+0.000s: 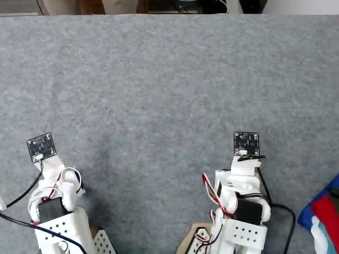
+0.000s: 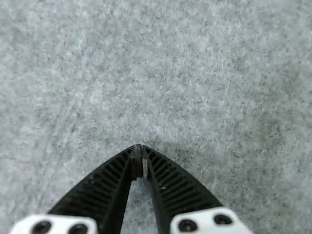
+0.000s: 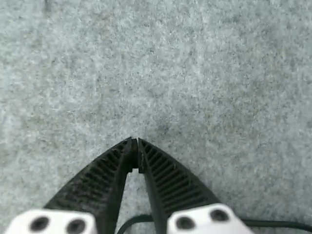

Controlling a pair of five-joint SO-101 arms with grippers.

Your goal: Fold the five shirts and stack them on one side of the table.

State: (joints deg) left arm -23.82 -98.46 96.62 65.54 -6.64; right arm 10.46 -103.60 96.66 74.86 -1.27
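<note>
Both arms sit folded back at the table's near edge, one at the near left (image 1: pixel 50 196) and one right of centre (image 1: pixel 241 201). My left gripper (image 2: pixel 138 148) is shut, its black ribbed fingers (image 2: pixel 112 180) meeting at the tips over bare grey felt. My right gripper (image 3: pixel 135 142) is shut in the same way, nothing between its fingers (image 3: pixel 161 175). A bundle of red, blue and white cloth (image 1: pixel 323 217), apparently shirts, lies at the table's near right corner, cut off by the frame edge.
Grey felt (image 1: pixel 169 79) covers the whole table. Black cables (image 1: pixel 286 222) trail from the arm right of centre towards the cloth. The table's far edge (image 1: pixel 169 15) runs along the top, with furniture beyond it.
</note>
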